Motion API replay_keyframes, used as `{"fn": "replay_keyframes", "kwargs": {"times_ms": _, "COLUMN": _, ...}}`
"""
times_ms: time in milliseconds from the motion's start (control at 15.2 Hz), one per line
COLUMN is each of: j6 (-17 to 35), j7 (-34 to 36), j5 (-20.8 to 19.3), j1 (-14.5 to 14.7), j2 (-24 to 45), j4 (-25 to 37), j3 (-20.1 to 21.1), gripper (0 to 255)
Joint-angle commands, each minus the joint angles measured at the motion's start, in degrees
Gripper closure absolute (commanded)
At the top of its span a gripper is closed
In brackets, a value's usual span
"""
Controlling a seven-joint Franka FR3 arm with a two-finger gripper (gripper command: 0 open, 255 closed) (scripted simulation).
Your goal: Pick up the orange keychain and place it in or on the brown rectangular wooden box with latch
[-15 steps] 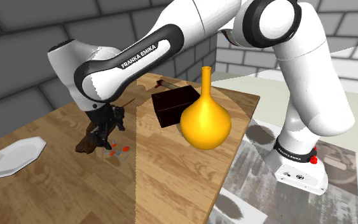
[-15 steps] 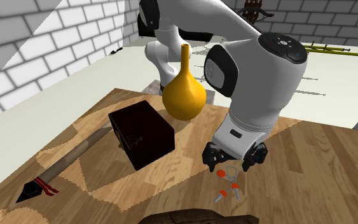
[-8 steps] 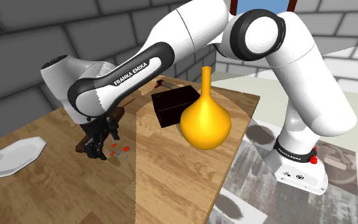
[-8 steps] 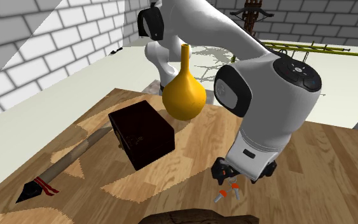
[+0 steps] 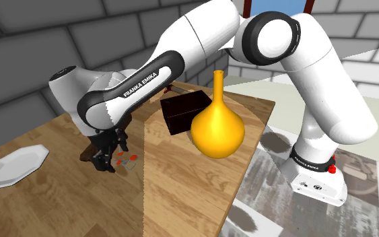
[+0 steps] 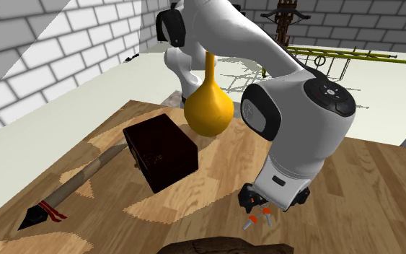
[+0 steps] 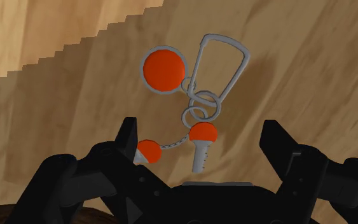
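The orange keychain (image 7: 192,105) lies flat on the wooden table (image 5: 181,175): an orange disc, a grey carabiner, rings, a small grey key and an orange-capped end on a chain. My black gripper (image 7: 203,143) hangs low over it, open. One finger (image 7: 129,136) stands on each side of the key, and neither touches it. From the second exterior view, the keychain (image 6: 257,217) pokes out just under the gripper (image 6: 268,208). The dark brown box (image 5: 184,111) sits shut, further along the table beside the vase. From the shoulder view, the gripper (image 5: 106,161) is beside the keychain (image 5: 124,160).
A yellow long-necked vase (image 5: 215,131) stands next to the box (image 6: 159,153). A white plate (image 5: 13,166) lies at the shoulder view's left. A long rod with a dark tip (image 6: 71,184) lies beyond the box. A dark brown object (image 6: 223,247) sits close to the keychain.
The hand has come down over the keychain and shifted slightly along the table. Its fingers have stayed apart. The keychain and box have not moved.
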Motion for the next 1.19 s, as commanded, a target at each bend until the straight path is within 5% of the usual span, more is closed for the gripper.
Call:
{"fn": "replay_keyframes", "kwargs": {"times_ms": 0, "j6": 0.02, "j7": 0.01, "j5": 0.0, "j1": 0.0, "j2": 0.0, "j4": -0.02, "j3": 0.0, "gripper": 0}}
{"fn": "replay_keyframes", "kwargs": {"times_ms": 66, "j6": 0.01, "j7": 0.0, "j5": 0.0, "j1": 0.0, "j2": 0.0, "j4": 0.0, "j3": 0.0, "gripper": 0}}
{"fn": "replay_keyframes", "kwargs": {"times_ms": 132, "j6": 0.01, "j7": 0.0, "j5": 0.0, "j1": 0.0, "j2": 0.0, "j4": 0.0, "j3": 0.0, "gripper": 255}}
{"fn": "replay_keyframes", "kwargs": {"times_ms": 1122, "j6": -3.67, "j7": -0.45, "j5": 0.62, "j1": 0.04, "j2": -1.45, "j4": 2.33, "j3": 0.4, "gripper": 255}}
